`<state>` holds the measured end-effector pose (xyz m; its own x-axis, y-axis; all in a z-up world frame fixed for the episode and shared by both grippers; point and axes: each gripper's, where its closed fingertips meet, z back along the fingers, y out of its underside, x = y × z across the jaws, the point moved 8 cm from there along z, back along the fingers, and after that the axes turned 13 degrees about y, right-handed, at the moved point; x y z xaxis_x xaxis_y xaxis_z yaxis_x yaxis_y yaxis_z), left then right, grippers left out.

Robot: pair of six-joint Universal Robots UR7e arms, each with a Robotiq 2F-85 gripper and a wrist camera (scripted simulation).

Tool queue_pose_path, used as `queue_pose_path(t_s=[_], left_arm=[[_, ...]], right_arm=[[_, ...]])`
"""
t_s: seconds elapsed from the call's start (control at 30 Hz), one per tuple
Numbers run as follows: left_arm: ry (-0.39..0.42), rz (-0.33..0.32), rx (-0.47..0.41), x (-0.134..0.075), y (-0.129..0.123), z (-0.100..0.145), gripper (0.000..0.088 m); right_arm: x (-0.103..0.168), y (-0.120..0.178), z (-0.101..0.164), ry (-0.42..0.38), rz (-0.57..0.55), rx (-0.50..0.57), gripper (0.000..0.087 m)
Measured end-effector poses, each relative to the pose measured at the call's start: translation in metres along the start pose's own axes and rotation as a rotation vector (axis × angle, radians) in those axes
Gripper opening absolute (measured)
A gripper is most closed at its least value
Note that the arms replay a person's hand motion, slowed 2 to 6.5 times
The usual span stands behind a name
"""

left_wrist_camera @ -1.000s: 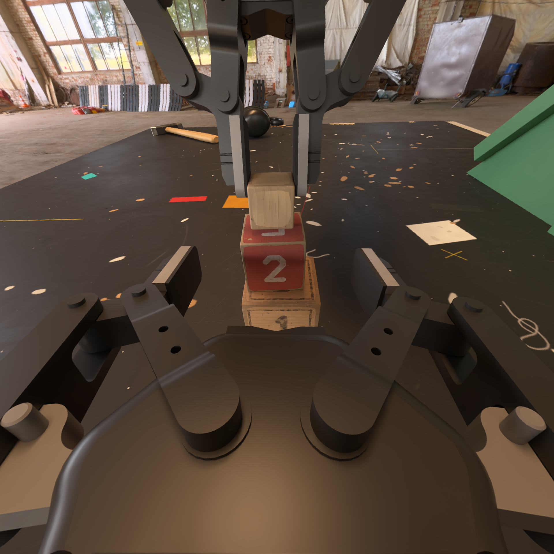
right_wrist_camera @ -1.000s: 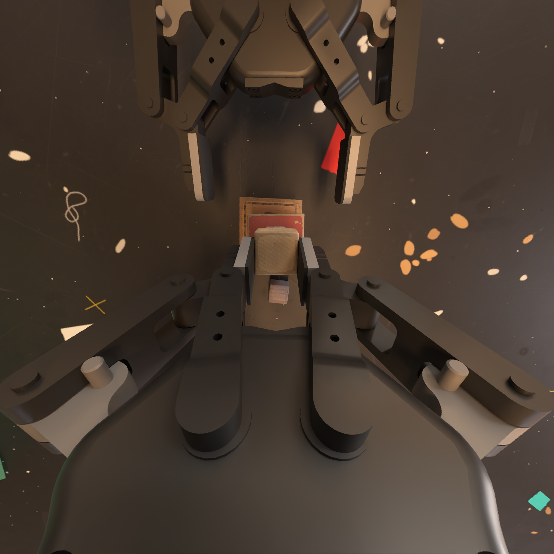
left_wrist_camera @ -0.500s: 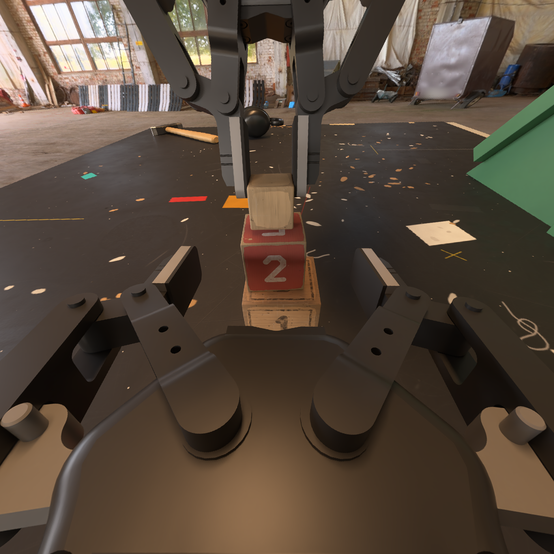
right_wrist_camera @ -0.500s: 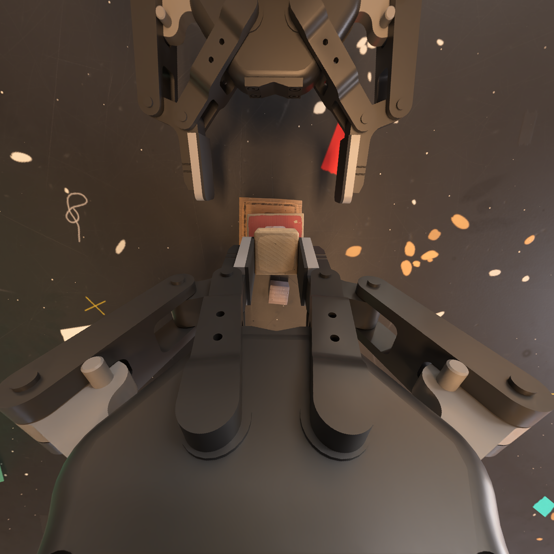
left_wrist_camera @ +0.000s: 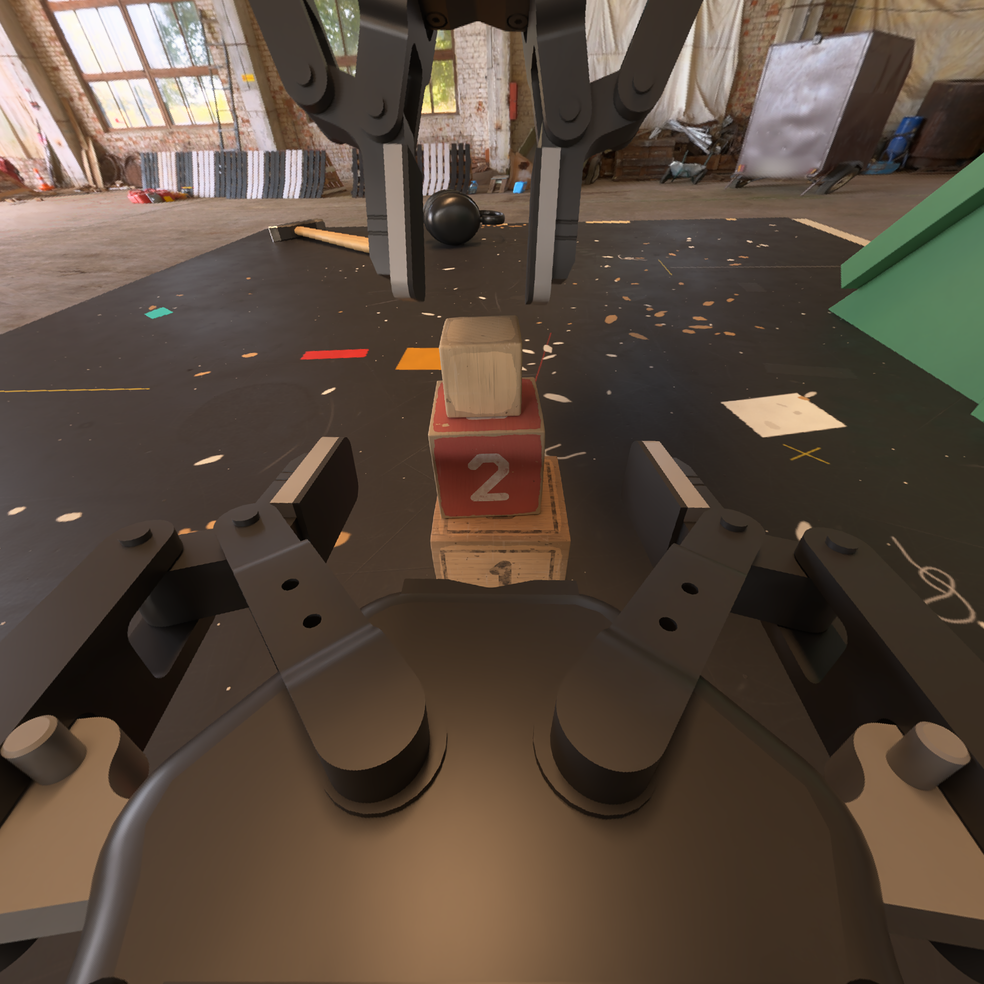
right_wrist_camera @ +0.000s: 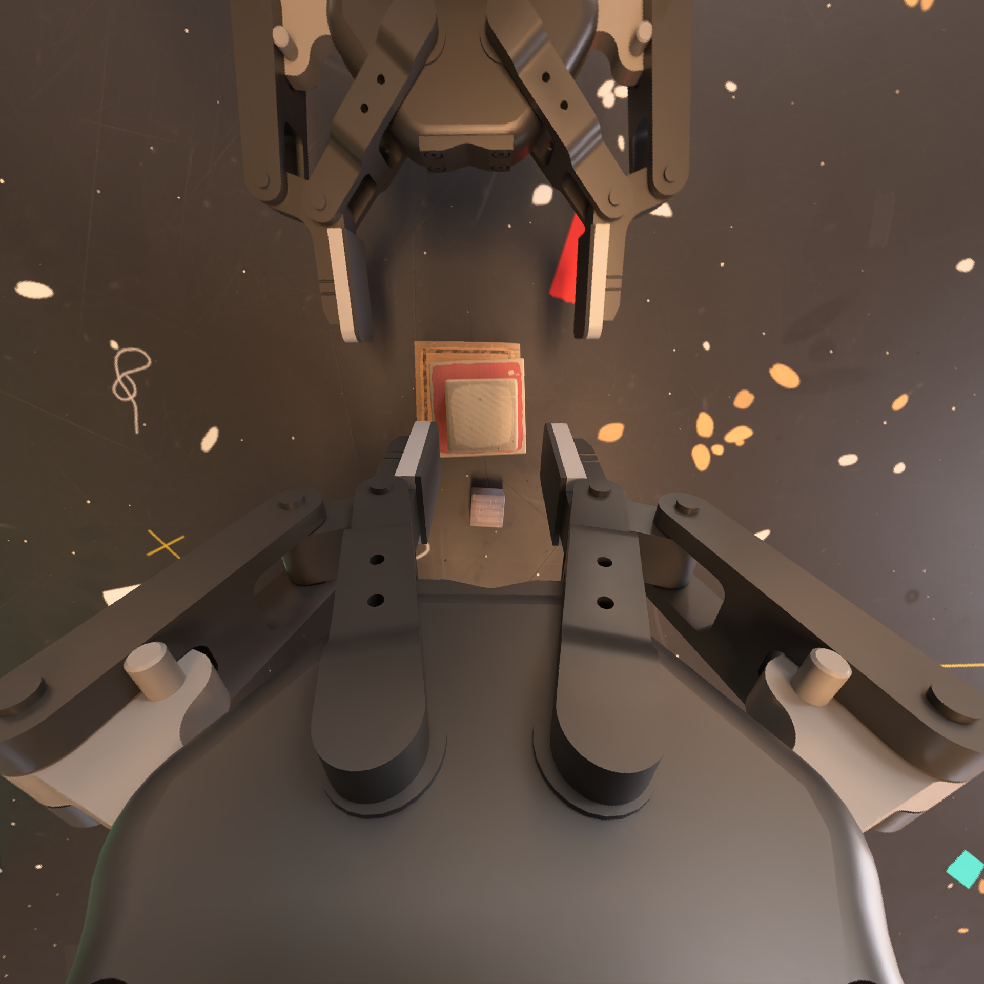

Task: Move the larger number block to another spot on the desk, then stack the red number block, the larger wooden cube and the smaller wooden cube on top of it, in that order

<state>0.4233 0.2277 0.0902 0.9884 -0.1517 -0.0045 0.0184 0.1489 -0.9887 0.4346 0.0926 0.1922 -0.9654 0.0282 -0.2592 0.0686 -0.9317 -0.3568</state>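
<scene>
A stack stands on the dark desk. The tan larger number block (left_wrist_camera: 500,554) is at the bottom, the red number block (left_wrist_camera: 487,474) sits on it, and the larger wooden cube (left_wrist_camera: 482,367) rests on top. From above, the cube (right_wrist_camera: 482,412) covers most of the red block (right_wrist_camera: 439,415). My right gripper (right_wrist_camera: 487,442) is open and empty, raised above the cube; it also shows in the left wrist view (left_wrist_camera: 474,287). The smaller wooden cube (right_wrist_camera: 487,508) lies on the desk beside the stack. My left gripper (left_wrist_camera: 492,463) is open and empty, low, in front of the stack.
A hammer (left_wrist_camera: 319,237) and a black kettlebell (left_wrist_camera: 458,218) lie at the desk's far edge. A green box (left_wrist_camera: 926,298) stands at the right. Flat coloured patches and paint flecks mark the desk (left_wrist_camera: 186,426).
My right gripper let go of the larger wooden cube, opened, and rose above it. The cube stays on the red block. The left gripper has not moved.
</scene>
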Motion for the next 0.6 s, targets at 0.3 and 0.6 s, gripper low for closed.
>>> queue_pose_path(t_s=[0.3, 0.6], left_arm=[[0.000, -0.002, 0.002, 0.000, 0.000, 0.000, 0.0854], [-0.003, -0.005, 0.006, 0.000, 0.000, -0.001, 0.0854]], right_arm=[[0.003, 0.033, 0.004, 0.019, -0.071, -0.014, 0.0352], [0.012, 0.069, -0.024, -0.024, -0.110, -0.018, 0.0366]])
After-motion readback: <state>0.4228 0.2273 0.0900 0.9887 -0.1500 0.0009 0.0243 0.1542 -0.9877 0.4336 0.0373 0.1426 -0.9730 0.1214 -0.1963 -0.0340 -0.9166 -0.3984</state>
